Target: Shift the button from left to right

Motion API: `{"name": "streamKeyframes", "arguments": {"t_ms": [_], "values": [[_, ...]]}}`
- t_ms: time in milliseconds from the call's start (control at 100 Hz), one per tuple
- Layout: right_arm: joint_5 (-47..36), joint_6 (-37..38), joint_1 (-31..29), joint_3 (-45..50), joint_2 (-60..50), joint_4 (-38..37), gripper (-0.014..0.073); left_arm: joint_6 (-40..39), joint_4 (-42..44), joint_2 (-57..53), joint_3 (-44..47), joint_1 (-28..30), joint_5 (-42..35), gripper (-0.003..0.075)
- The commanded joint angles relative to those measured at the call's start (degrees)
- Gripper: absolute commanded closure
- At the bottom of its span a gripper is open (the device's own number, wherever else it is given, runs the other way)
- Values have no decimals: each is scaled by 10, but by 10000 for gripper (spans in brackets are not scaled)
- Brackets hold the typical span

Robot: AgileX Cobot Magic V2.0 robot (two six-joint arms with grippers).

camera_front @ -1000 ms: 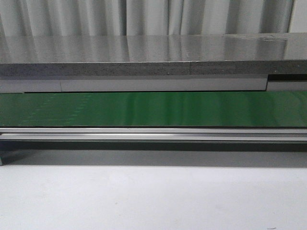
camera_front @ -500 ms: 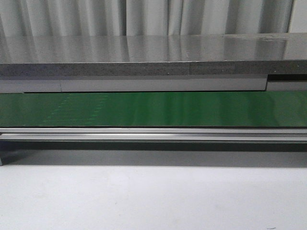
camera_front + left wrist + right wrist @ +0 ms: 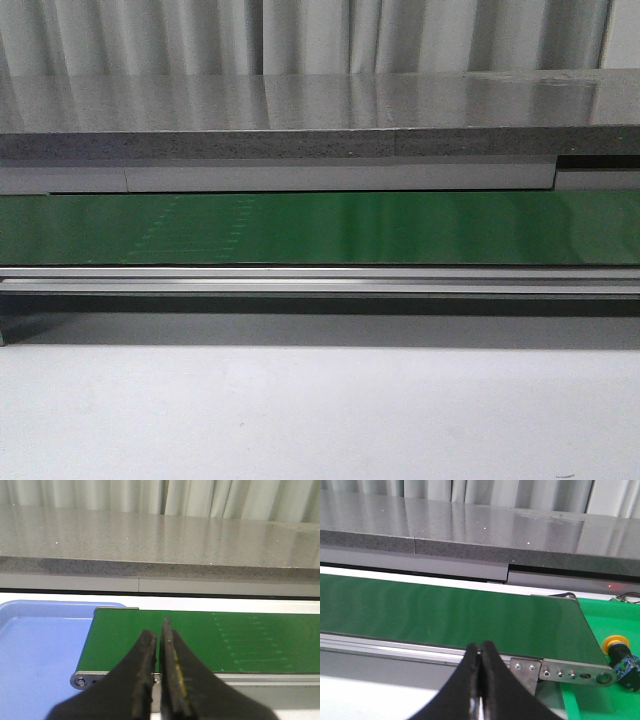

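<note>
- Button (image 3: 621,656) placement: it is lying off the right-hand end of the green belt (image 3: 445,611), on a green surface (image 3: 600,700) just beyond the belt's metal end bracket (image 3: 565,670). It is showing only in the right wrist view.
- Orientation: the yellow-orange cap is pointing up and toward the belt end, with the black body trailing away from it, so the long axis is tilting, not standing upright.
- Right claw (image 3: 479,656): its fingers are pressing together, holding nothing. The button is sitting off to this claw's right, past the bracket, making the right arm clearly the nearer one.
- Left claw (image 3: 159,642): its fingers are nearly touching, with only a slit between them, and it is gripping nothing. It is hovering over the belt's left end, next to a blue tray (image 3: 35,645).
- Surroundings: a grey counter (image 3: 320,105) is running behind the belt, with pale curtains beyond. The front view is showing bare belt only.
- Obstruction: the bracket and belt end are standing between the right claw and the button; this looks like the main thing to clear.
</note>
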Motion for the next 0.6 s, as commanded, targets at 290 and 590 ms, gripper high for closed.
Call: {"name": "streamKeyframes", "arguments": {"t_ms": [290, 590], "values": [[-73, 2, -1, 4, -7, -6, 715, -1, -5, 6, -17, -5, -47, 715], [-73, 2, -1, 4, -7, -6, 715, -1, -5, 6, -17, -5, -47, 715]]}}
